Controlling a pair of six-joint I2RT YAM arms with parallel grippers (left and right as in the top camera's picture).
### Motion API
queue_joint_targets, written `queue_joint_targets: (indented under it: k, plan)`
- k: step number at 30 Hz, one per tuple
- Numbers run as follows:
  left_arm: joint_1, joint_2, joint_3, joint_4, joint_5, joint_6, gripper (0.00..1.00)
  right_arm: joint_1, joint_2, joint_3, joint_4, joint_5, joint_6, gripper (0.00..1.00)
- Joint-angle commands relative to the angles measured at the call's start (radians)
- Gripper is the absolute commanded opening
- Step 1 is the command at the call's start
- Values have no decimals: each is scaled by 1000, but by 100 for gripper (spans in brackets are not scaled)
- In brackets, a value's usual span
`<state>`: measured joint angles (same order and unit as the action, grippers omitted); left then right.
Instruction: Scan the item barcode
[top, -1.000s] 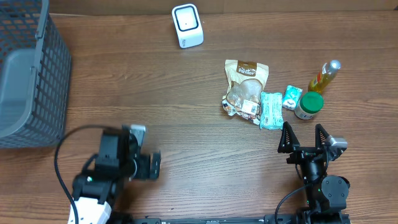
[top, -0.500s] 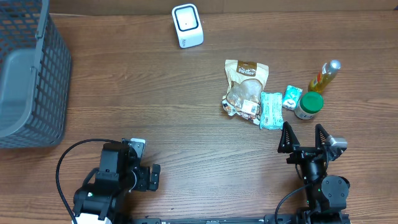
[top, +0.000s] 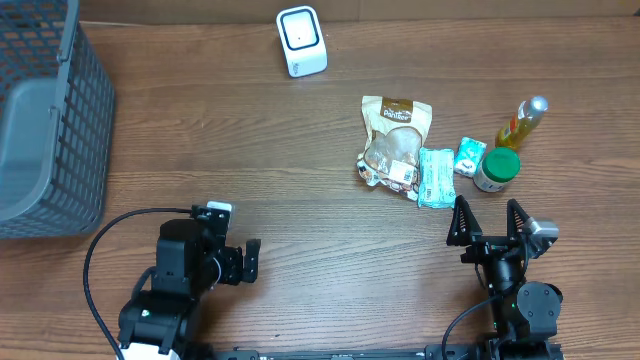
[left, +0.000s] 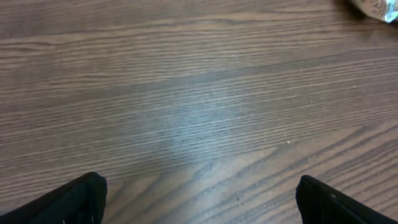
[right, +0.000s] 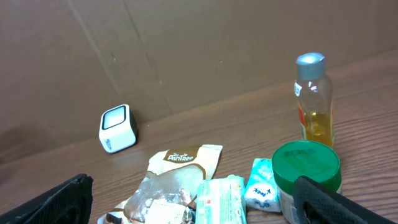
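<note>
The white barcode scanner (top: 301, 41) stands at the back of the table, also seen in the right wrist view as the scanner (right: 117, 129). The items lie in a cluster at the right: a brown Pantree snack bag (top: 396, 140), a teal wipes pack (top: 434, 176), a small teal packet (top: 470, 155), a green-lidded jar (top: 497, 168) and a bottle of yellow liquid (top: 524, 122). My right gripper (top: 487, 218) is open just in front of them, holding nothing. My left gripper (top: 248, 264) is open over bare wood at the front left, far from the items.
A dark grey mesh basket (top: 50, 130) fills the back left corner. In the right wrist view the jar (right: 308, 168) sits close to the right finger, with the snack bag (right: 177, 180) to its left and the bottle (right: 314, 99) behind. A brown wall backs the table.
The left arm dipped toward the front edge, then came back up and slightly right, jaws still wide. The right arm and the items have not moved.
</note>
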<state>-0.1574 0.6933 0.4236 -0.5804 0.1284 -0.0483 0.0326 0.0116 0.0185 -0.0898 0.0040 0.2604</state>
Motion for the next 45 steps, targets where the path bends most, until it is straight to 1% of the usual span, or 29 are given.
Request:
queue_joint_targets:
  k: [1,5,11,16,22,31,45]
  plan:
    - [0,-10,-76,41,43,18,100,-4,-9,-11,6,-3,-6,100]
    - [0,-16,-143,144,56,19,100,-4,-9,-11,6,-3,-6,100]
    - [0,-39,-150,166,56,19,99,-4,-9,-11,6,-3,-6,100]
    - [0,-61,-202,197,63,16,100,-4,-9,-11,6,-3,-6,100]
    - [0,-99,-305,371,82,15,100,-4,-9,-11,6,-3,-6,100]
    - [1,-209,-415,520,108,15,100,-4,-9,-11,6,-3,-6,100]
    - [3,-346,-419,526,101,19,99,-4,-9,-11,6,-3,-6,100]
